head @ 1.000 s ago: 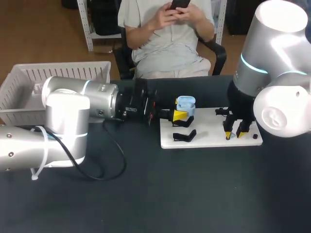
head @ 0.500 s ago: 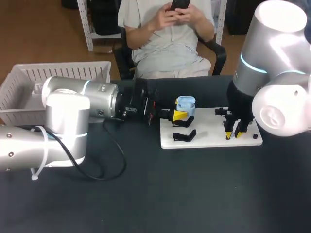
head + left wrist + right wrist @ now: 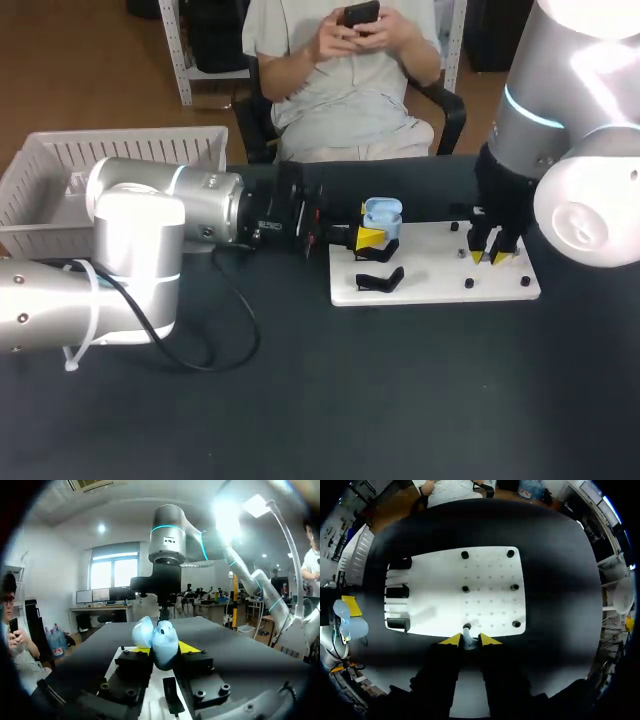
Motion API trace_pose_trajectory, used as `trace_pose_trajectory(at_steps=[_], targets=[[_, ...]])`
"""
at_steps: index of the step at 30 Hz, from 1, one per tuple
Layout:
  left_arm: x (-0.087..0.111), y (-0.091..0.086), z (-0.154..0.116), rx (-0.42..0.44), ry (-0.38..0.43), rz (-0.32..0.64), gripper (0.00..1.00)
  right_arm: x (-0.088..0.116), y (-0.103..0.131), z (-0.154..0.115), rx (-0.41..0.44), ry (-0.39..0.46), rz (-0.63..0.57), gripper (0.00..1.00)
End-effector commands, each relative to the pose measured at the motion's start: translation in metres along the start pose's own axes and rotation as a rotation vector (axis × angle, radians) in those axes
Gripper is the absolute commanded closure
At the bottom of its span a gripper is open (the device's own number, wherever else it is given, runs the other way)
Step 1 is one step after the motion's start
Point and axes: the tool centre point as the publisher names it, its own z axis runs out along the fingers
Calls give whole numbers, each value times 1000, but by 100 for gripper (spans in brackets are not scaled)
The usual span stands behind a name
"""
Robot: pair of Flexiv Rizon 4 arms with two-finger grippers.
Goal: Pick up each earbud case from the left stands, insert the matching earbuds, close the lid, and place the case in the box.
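Note:
A light blue earbud case [image 3: 381, 216] with its lid up is held over the left end of the white board [image 3: 430, 283], my left gripper [image 3: 370, 238] shut on it. In the left wrist view the case [image 3: 161, 641] sits between the yellow-tipped fingers [image 3: 191, 647], and my right arm stands ahead of it. My right gripper [image 3: 493, 257] hangs above the board's right part. In the right wrist view that gripper [image 3: 470, 640] is shut on a small pale earbud [image 3: 467, 636], with the board [image 3: 440, 595] below and the blue case [image 3: 351, 625] off to one side.
Black case stands [image 3: 380, 280] sit on the board's left part, and short black pegs [image 3: 465, 555] dot its right part. A white slatted basket [image 3: 60, 165] stands at the table's far left. Dark table surface lies in front of the board.
My right gripper closed on the earbud at the board and rose with it. The left arm and the case have not moved.

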Motion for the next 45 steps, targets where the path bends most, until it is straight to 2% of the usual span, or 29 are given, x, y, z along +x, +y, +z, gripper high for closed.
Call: trace_pose_trajectory(at_steps=[1, 10, 18, 27, 45], targets=[[0, 0, 1, -3, 1, 1, 100, 13, -1, -27, 8, -39, 8, 100], [0, 0, 1, -3, 1, 1, 100, 16, 23, -81, 48, -45, -24, 100], [0, 0, 1, -3, 1, 1, 100, 20, 67, -113, 34, -25, -97, 100], [0, 0, 1, -3, 1, 1, 100, 19, 110, -108, 46, -37, -179, 100], [0, 0, 1, -3, 1, 1, 100, 18, 113, -108, 53, -27, -194, 100]])
